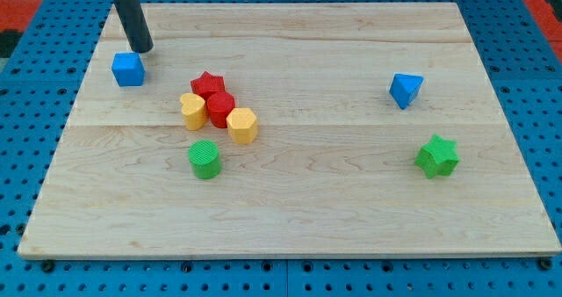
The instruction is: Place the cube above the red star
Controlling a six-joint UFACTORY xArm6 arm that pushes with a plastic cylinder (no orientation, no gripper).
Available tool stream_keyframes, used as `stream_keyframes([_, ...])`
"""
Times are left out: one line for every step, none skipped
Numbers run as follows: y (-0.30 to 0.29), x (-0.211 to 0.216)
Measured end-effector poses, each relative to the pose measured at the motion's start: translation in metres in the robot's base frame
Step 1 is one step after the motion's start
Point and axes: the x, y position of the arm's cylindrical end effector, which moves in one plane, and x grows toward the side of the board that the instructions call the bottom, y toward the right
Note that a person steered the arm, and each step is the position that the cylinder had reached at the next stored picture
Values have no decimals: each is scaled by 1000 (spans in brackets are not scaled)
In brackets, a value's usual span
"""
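Your tip (140, 48) sits near the board's top-left corner, just above the blue cube (128, 69), close but contact unclear. It's a bare rod, clamping nothing. Red star (208, 84) lies toward the board's middle-left, touching a red cylinder (220, 109), flanked by two yellow blocks (193, 111) (242, 125). Green cylinder (205, 159) is below them. Blue block (405, 90) and green star (436, 155) are near the right edge.

My tip (140, 48) sits just above the cube (128, 69), seemingly touching; star (208, 83) lies to its right.
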Motion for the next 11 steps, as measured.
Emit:
stream_keyframes([-23,12])
stream_keyframes([-10,9])
stream_keyframes([-37,5])
stream_keyframes([-75,27])
stream_keyframes([-51,59])
stream_keyframes([-47,82])
stream_keyframes([-7,75])
stream_keyframes([44,47])
stream_keyframes([64,39])
stream_keyframes([64,39])
stream_keyframes([74,39])
